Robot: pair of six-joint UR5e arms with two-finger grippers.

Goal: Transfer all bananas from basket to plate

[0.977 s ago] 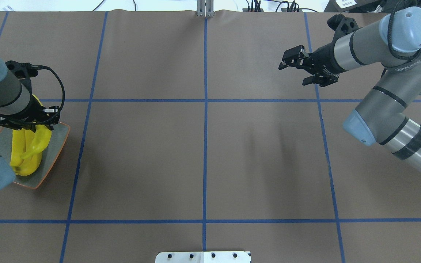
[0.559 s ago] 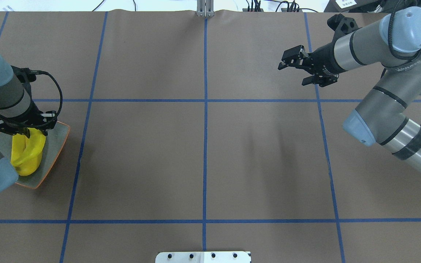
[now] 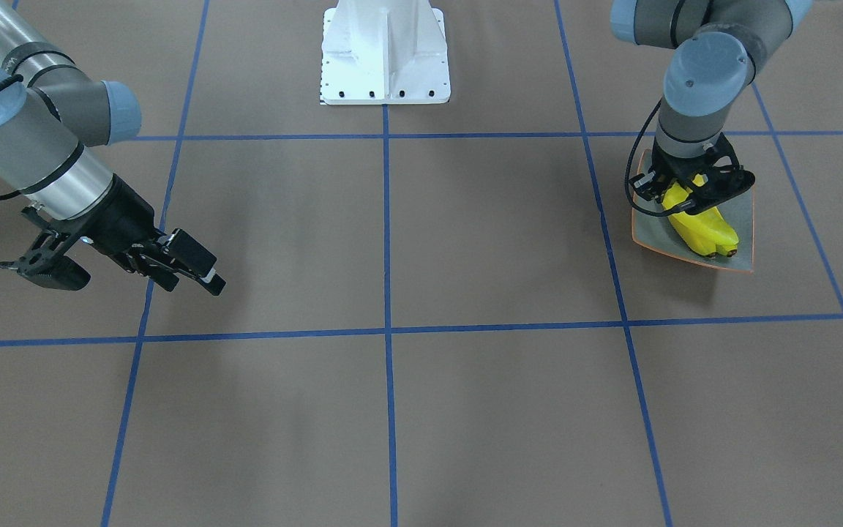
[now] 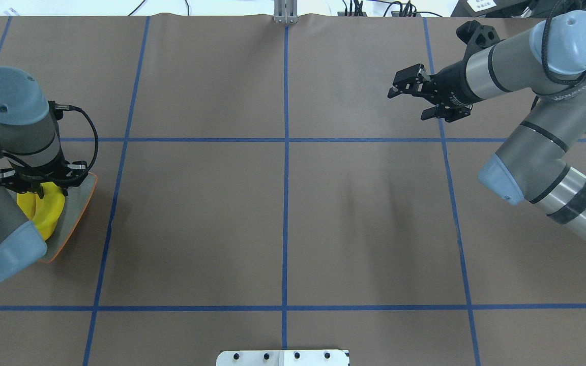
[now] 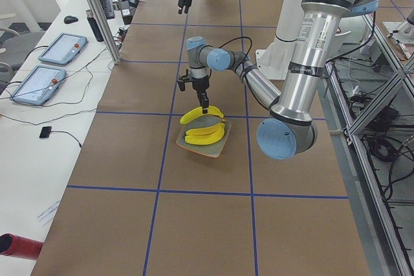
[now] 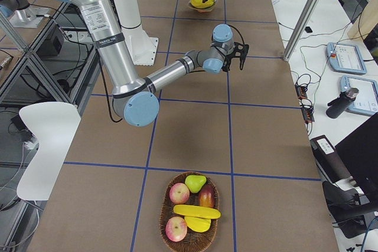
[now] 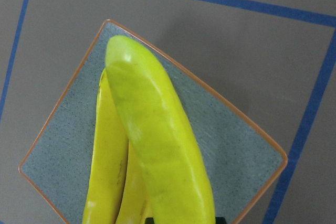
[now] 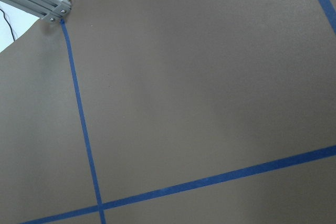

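Observation:
My left gripper (image 4: 44, 185) is shut on the middle of a yellow banana (image 7: 157, 140) and holds it tilted just over the grey-green plate (image 4: 77, 201) with the orange rim at the table's left edge. More bananas (image 5: 206, 135) lie on the plate (image 5: 220, 150) under the held one (image 5: 202, 114). In the exterior right view another banana (image 6: 196, 211) lies in the wicker basket (image 6: 164, 216) at the table's right end. My right gripper (image 4: 409, 103) is open and empty, hanging above the far right of the table, away from the basket.
The basket also holds apples (image 6: 178, 193), a pear (image 6: 195, 182) and other fruit. The white robot base (image 3: 385, 51) stands at the table's near middle edge. Blue tape lines cross the brown table cover (image 4: 283, 203).
My left wrist has swung over the plate and come more upright, bringing the held banana lower onto the bananas there. The right arm has barely moved.

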